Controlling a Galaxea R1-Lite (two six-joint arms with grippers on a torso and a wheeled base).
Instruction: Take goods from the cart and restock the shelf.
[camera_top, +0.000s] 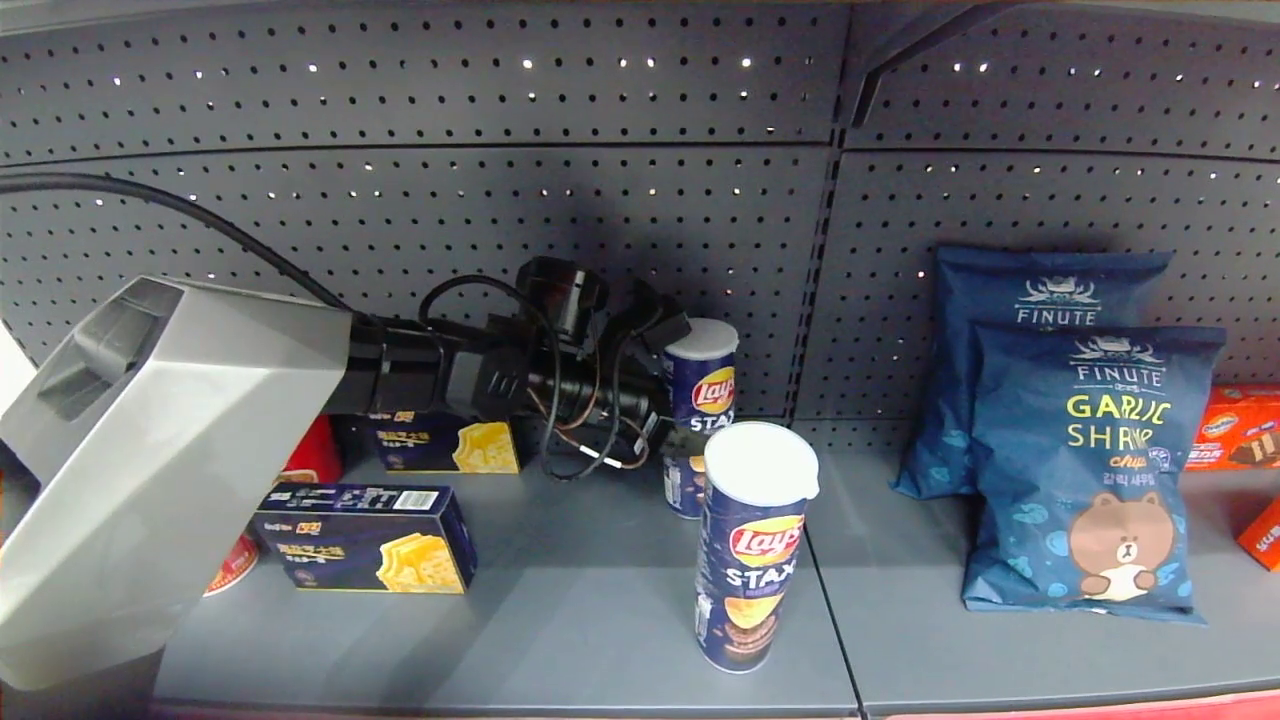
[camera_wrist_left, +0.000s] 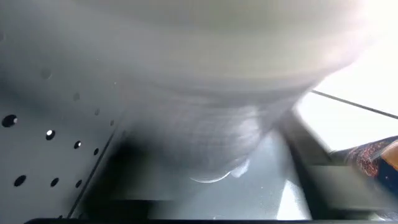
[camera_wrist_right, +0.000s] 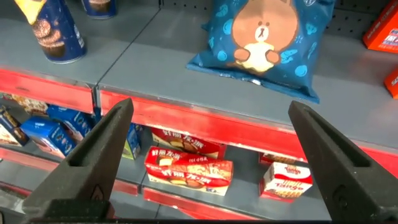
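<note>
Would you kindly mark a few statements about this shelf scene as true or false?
1. The front can and the rear can both stand upright. True.
2. The right gripper holds a snack bag. False: it is open and empty.
3. The left gripper is at the rear can. True.
4. The snack bags stand to the left of the cans. False: the blue snack bags are to the robot's right of the cans.

Head cam: forward-down onto shelf (camera_top: 600, 620). Left wrist cam: jammed against rear can (camera_wrist_left: 205, 124). Right wrist cam: farther back, bear bag (camera_wrist_right: 261, 43) beyond its spread fingers (camera_wrist_right: 93, 162); head cam shares the bag.
</note>
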